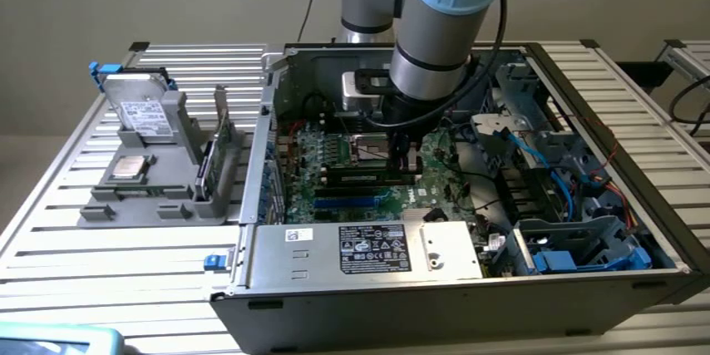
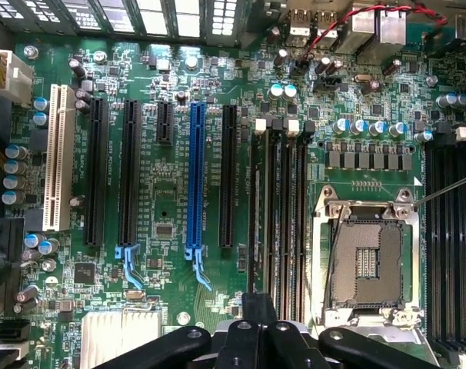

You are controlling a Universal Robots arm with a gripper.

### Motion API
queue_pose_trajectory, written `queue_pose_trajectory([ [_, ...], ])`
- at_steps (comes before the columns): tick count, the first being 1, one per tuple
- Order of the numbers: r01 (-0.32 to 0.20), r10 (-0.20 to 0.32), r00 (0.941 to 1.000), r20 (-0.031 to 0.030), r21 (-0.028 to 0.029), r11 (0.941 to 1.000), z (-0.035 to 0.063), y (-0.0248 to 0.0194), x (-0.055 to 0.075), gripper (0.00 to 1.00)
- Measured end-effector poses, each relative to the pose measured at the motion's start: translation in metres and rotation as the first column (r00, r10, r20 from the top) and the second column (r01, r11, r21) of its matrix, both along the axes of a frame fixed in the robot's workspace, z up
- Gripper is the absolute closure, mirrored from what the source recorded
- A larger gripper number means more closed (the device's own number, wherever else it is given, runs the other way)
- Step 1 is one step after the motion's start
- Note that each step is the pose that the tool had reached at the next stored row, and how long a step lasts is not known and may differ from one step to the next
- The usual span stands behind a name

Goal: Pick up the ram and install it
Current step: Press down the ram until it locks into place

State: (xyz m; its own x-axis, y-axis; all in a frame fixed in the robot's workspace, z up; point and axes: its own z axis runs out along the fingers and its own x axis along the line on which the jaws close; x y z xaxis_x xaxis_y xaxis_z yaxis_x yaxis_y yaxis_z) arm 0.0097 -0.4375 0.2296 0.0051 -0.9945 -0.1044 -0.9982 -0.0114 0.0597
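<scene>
Wrist view looks straight down on the motherboard [image 2: 165, 201], and the CPU socket [image 2: 367, 263] serves as the landmark. Beside the socket, toward the blue slot [image 2: 195, 177], runs a bank of long memory slots. The ram [image 2: 256, 207] stands edge-on in the slot of that bank farthest from the socket, seen as a thin dark-green strip with a pale label. The gripper [image 2: 260, 306] has its jaws together, and its dark tip sits over one end of that strip. Nothing appears to be clamped between the jaws, though whether the tip actually touches the stick cannot be told. In the exterior view the arm reaches down into the open computer case [image 1: 444, 322]. There the gripper [image 1: 408, 152] hangs just beside the socket [image 1: 368, 147], and the ram [image 1: 361, 179] lies along its slot next to it. Judged from this, the pick-up is done and the step in hand is the install, most likely pressing the stick home. Seating calls for pressure straight down along the slot, kept off the neighbouring empty slots and the socket frame. Whether the end latches have closed is too small to tell.
</scene>
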Motion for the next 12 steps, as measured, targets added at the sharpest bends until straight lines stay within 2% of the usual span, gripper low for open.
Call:
queue_pose_trajectory([
  [6,0.0,0.0,1.0,-0.0002,-0.0008,1.0,-0.0032,-0.0005,0.0,0.89],
  [7,0.0,0.0,1.0,0.0002,0.0011,1.0,-0.0005,-0.0002,0.0,0.89],
  [10,0.0,0.0,1.0,0.0,-0.0001,1.0,0.0135,-0.0004,0.0,0.89],
  [12,0.0,0.0,1.0,0.0,-0.0001,1.0,0.0153,-0.0004,0.0,0.89],
])
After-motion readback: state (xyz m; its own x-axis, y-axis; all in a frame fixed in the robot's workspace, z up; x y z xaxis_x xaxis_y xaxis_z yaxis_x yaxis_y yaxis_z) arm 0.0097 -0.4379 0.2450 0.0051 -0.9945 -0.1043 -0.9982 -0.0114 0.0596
